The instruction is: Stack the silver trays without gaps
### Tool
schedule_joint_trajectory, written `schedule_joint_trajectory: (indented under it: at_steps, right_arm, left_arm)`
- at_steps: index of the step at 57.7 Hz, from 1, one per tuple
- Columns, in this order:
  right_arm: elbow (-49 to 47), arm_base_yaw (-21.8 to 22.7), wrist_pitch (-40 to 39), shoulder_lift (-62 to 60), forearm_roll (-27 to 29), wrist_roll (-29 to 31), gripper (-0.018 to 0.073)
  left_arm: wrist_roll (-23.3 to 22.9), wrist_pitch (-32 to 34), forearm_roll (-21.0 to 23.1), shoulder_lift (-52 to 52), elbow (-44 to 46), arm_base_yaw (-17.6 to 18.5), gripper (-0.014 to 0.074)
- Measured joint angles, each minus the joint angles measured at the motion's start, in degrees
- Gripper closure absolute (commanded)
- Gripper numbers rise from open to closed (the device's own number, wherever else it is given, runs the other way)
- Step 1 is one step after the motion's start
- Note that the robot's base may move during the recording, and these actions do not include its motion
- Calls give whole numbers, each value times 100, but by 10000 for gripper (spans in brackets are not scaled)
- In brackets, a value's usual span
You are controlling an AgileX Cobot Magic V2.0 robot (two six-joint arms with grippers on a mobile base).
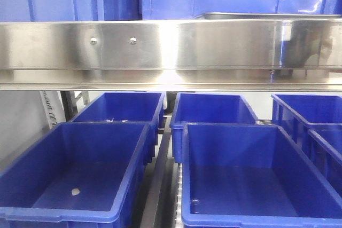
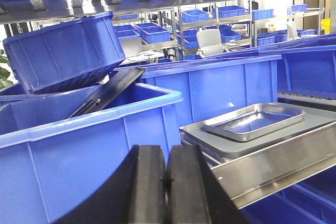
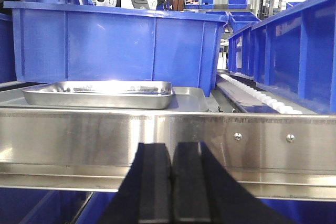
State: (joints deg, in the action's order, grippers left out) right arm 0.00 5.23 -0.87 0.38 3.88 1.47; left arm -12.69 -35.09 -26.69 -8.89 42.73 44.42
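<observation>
Steel shelf surface [image 3: 210, 109] sits among blue bins [image 3: 115, 45]. Silver tray [image 2: 254, 120] rests on wider grey tray [image 2: 315, 121], flat, open side up. Left wrist view: long side runs back and to right. Right wrist view: silver tray [image 3: 100, 94] seen side-on, long side left to right. Front view: only thin tray edge [image 1: 262, 16] above steel band [image 1: 171, 44]. Left gripper [image 2: 167, 182] jaws closed, empty. Right gripper [image 3: 171, 182] jaws closed, empty, in front of band.
</observation>
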Motion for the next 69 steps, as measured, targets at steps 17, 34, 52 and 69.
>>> schedule_joint_trajectory:
  at_steps: [17,34,52,69]
  right_arm:
    - [0,0,0,0,0,-10,637]
    - [0,0,0,0,0,-10,637]
    - [0,0,0,0,0,-10,637]
    - [0,0,0,0,0,-10,637]
  left_arm:
    - [0,0,0,0,0,0,603]
    - [0,0,0,0,0,0,603]
    - [0,0,0,0,0,0,603]
    - [0,0,-1,0,-21,-73,603]
